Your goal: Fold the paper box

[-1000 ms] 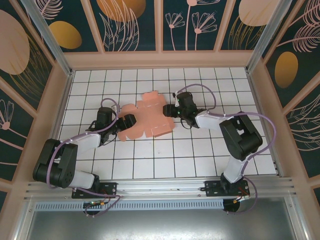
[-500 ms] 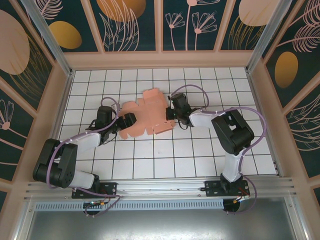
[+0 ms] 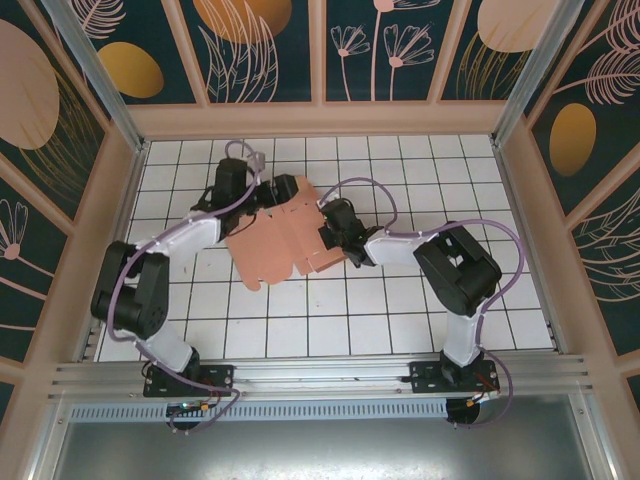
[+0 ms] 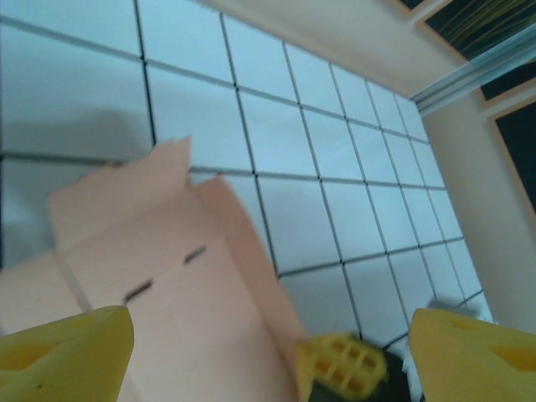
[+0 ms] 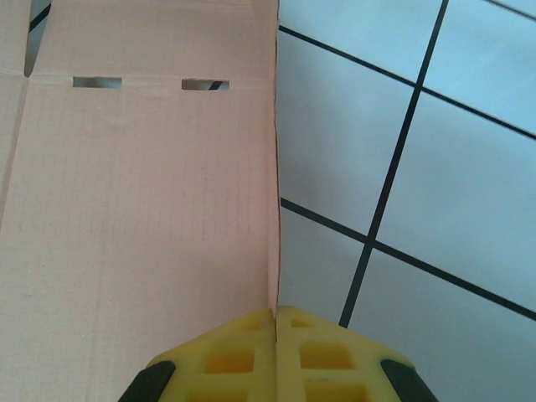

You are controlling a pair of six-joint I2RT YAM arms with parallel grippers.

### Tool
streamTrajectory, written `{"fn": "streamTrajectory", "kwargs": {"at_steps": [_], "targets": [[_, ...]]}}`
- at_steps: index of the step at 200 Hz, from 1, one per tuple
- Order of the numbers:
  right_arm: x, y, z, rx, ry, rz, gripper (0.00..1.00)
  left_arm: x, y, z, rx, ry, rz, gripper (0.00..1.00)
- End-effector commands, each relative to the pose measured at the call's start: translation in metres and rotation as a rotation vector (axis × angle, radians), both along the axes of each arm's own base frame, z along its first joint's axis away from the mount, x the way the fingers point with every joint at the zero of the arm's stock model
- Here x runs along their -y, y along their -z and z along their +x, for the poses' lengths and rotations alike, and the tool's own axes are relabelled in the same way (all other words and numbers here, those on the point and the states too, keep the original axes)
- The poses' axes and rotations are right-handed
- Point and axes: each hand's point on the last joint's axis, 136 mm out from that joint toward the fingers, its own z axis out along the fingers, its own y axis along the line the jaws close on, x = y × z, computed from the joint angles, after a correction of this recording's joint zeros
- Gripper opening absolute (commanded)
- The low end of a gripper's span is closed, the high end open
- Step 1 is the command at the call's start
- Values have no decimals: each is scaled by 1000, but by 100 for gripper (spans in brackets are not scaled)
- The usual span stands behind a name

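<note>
The paper box (image 3: 280, 245) is a salmon-pink die-cut sheet lying mostly flat on the white tiled floor, with slots and flaps visible. My right gripper (image 3: 328, 236) is shut on the sheet's right edge. In the right wrist view the yellow fingertips (image 5: 251, 360) pinch the thin edge of the paper box (image 5: 142, 209), which stands up between them. My left gripper (image 3: 284, 190) hovers at the sheet's far edge, open. In the left wrist view its gripper (image 4: 268, 360) stands wide over the paper box (image 4: 167, 285), nothing between its fingers, and the right gripper's fingertips (image 4: 339, 368) show below.
The white tiled floor (image 3: 400, 310) is ringed by a low beige wall (image 3: 320, 120) with patterned panels behind. The arm bases are bolted to the metal rail (image 3: 320, 375) at the near edge.
My left arm swung from the sheet's left side round to its far edge. My right gripper shut on the right edge, and the sheet shifted and turned.
</note>
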Motion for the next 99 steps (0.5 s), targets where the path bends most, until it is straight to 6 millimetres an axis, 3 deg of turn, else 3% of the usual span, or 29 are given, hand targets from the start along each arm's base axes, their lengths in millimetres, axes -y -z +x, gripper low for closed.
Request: {"fn": "streamTrajectory", "kwargs": {"at_steps": [1, 37, 99], "targets": [[2, -24, 5, 108, 1, -33, 0, 14, 10, 17, -52, 56, 72, 86], [3, -27, 0, 145, -13, -79, 0, 36, 18, 43, -79, 104, 108, 84], [5, -23, -3, 139, -13, -90, 0, 70, 43, 60, -131, 218, 120, 80]]}}
